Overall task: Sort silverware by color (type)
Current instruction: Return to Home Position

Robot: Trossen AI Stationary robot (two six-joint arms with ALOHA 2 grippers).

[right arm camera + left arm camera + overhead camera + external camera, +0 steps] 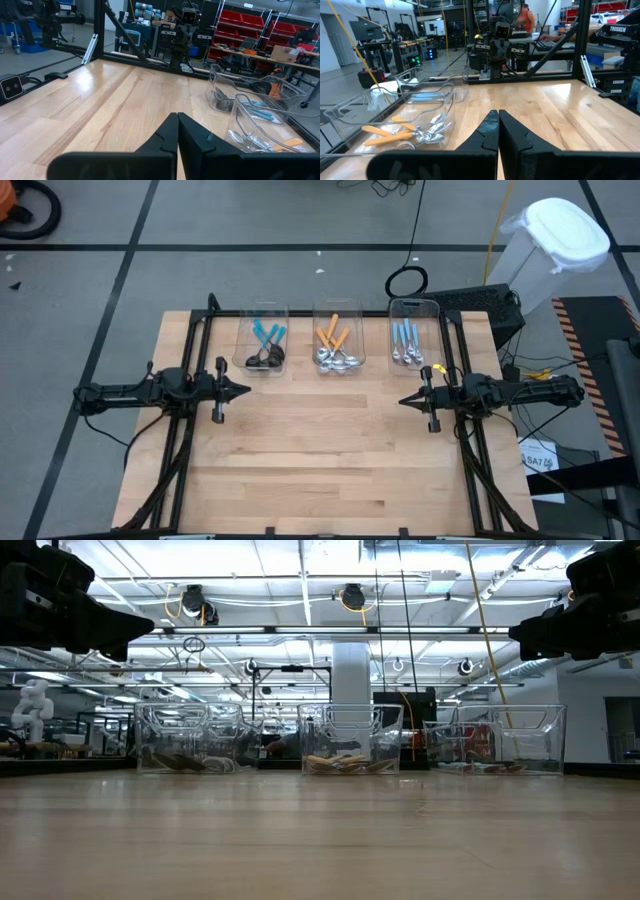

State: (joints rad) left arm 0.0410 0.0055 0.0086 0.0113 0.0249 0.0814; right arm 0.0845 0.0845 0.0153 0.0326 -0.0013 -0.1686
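From above, sorting appears finished. Teal-handled spoons with black bowls (266, 348) lie in the left clear plastic bin (265, 308), orange-handled silver spoons (335, 348) in the middle bin (337, 303), and light-blue-handled silver spoons (405, 345) in the right bin (413, 302), at the far edge of the wooden table (320, 470). The left arm (150, 392) and right arm (510, 392) are parked at the sides, probably so that nothing is blocked. In the low view, the bins are seen in one row. In both wrist views, the jaws are pressed together and empty.

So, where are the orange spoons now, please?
In the high view the orange spoons lie in the middle bin, between the teal spoons on the left and the blue spoons on the right.
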